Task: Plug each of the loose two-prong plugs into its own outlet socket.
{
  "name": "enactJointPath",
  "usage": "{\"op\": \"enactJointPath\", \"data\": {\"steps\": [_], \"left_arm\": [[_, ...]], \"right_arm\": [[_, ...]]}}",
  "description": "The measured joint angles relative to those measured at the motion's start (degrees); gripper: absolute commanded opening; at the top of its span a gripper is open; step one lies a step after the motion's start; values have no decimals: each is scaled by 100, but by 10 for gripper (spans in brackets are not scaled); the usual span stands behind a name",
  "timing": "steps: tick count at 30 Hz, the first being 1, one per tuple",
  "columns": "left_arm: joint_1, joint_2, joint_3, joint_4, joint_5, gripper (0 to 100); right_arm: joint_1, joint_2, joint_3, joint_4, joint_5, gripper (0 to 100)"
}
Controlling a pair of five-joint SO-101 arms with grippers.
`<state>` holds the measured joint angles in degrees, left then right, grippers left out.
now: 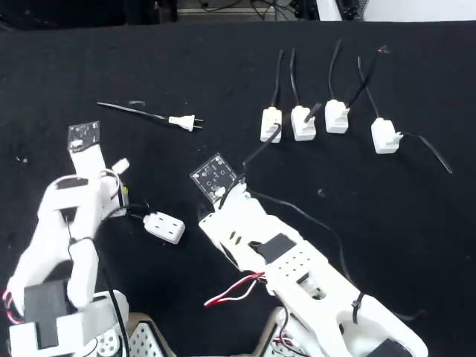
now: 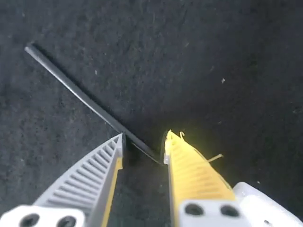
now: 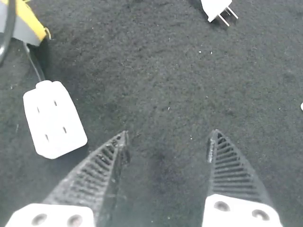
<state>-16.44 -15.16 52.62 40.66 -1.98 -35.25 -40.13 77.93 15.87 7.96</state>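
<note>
A white outlet socket (image 1: pixel 164 227) lies at the front left, its short black cord (image 2: pixel 80 94) running toward my left arm. My left gripper (image 2: pixel 143 139) stands open low over the cloth, and that cord passes between its grey and yellow fingertips. A loose white two-prong plug (image 1: pixel 186 123) with a thin black cord lies farther back on the left. My right gripper (image 3: pixel 169 137) is open over bare cloth just right of the socket (image 3: pixel 54 119), with nothing between its fingers. The plug (image 3: pixel 218 9) lies well beyond it.
Several white blocks with black cords (image 1: pixel 303 123) sit in a row at the back right, the last one (image 1: pixel 385 135) a little apart. The whole table is covered in black cloth (image 1: pixel 387 223). A yellow finger of the left gripper (image 3: pixel 23 23) is close to the socket.
</note>
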Motion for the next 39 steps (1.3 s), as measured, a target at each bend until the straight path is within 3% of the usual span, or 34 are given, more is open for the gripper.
{"op": "enactJointPath", "data": {"steps": [6,13,21,27,34,39], "left_arm": [[-246,132,-404,862,-18,148],[-580,132,-457,1662,-747,148],[-659,44,-571,2013,-809,148],[-659,-914,-633,2382,-809,149],[-668,-1943,492,1398,-809,148],[-677,-2321,1336,501,-818,148]], "right_arm": [[0,0,0,0,0,254],[0,0,0,0,0,254],[0,0,0,0,0,254],[-360,0,0,325,0,250],[-862,0,0,554,0,64],[-1284,0,0,730,0,155]]}}
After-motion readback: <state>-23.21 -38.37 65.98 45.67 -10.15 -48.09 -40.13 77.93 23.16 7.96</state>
